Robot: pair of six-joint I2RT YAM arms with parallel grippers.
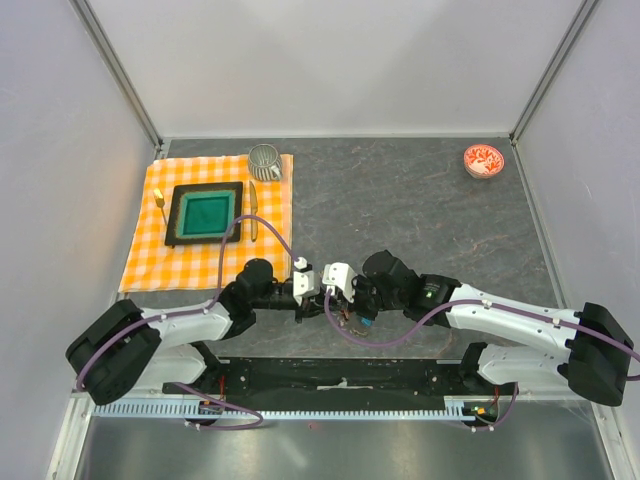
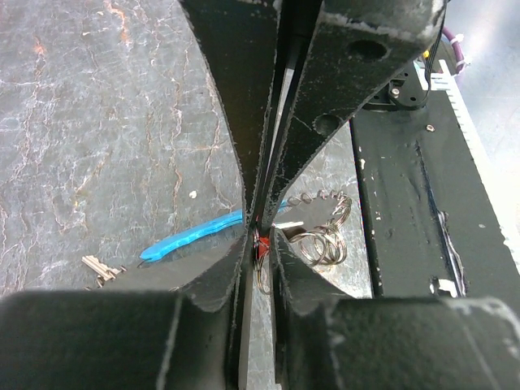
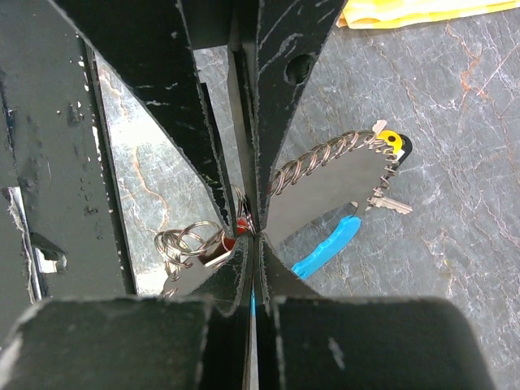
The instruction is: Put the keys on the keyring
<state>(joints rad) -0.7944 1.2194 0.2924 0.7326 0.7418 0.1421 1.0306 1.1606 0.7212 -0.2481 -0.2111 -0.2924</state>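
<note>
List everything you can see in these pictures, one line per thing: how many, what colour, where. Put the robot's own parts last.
Table: one, dark grey stone.
Cloth: one, orange checked, far left.
Tray: one, black with green centre, on the cloth.
Mug: one, grey ribbed, at the cloth's far edge.
Cutlery: two, yellow-handled, either side of the tray.
Bowl: one, red and white, far right corner.
Keyring: one, silvery chain with blue tag, at the fingertips.
Keys: several, one yellow-headed, one red; exact count unclear, by the chain.
Small rings: a silvery cluster beside the chain.
Left gripper: black, shut, red key at its tips.
Right gripper: black, shut, meeting the left.
</note>
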